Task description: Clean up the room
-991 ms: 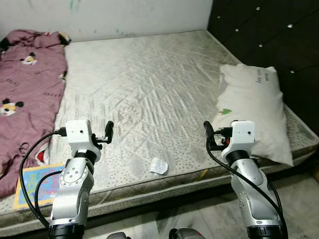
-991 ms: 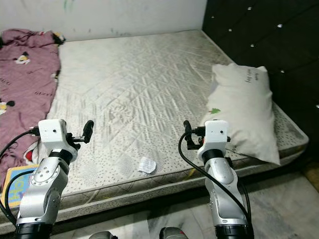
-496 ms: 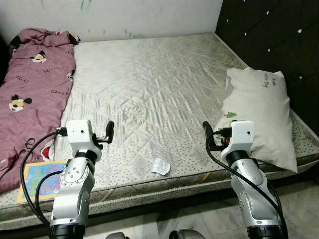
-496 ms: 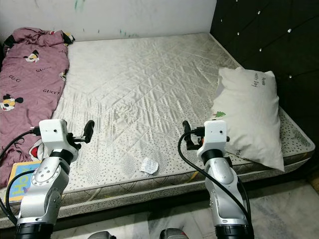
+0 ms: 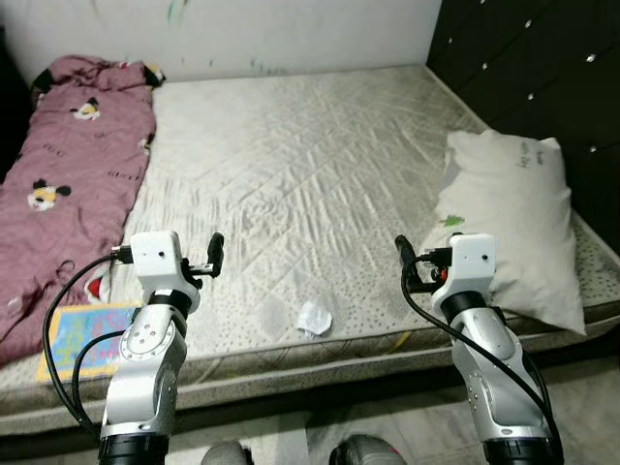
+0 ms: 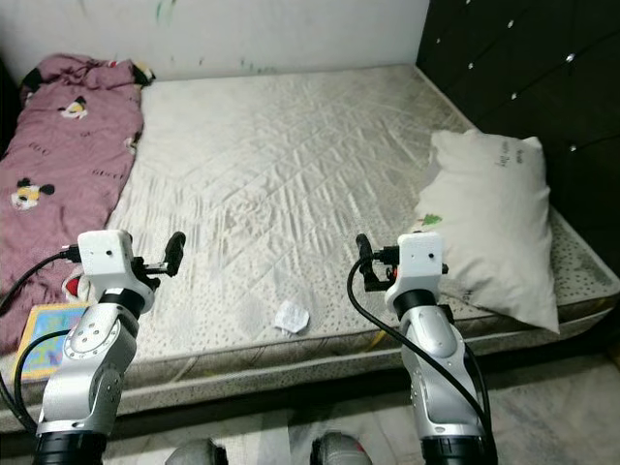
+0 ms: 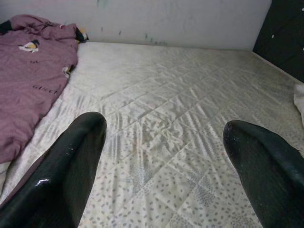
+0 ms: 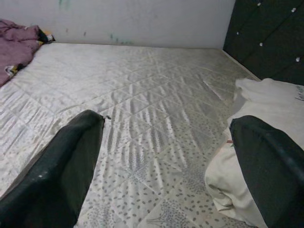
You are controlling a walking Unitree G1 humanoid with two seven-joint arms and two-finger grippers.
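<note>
Near the mattress front edge lies a small crumpled white wrapper (image 5: 313,318), likely our cleanup target. Our left gripper (image 7: 161,137) and right gripper (image 8: 166,137) hover spread and empty above the quilted grey mattress (image 5: 291,165), ready to reach.

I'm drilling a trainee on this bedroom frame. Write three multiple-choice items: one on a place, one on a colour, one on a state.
1. Where does the crumpled wrapper lie?
A. near the mattress's front edge
B. on the pillow
C. on the floor

2. What colour is the blanket?
A. green
B. maroon
C. white

3. How are the left gripper and right gripper?
A. both open, holding nothing
B. both shut
C. one grips the pillow

Key: 1 A, it sits on the mattress between the arms; 2 B, maroon with cartoon prints; 3 A, fingers wide apart in both wrist views.
</note>
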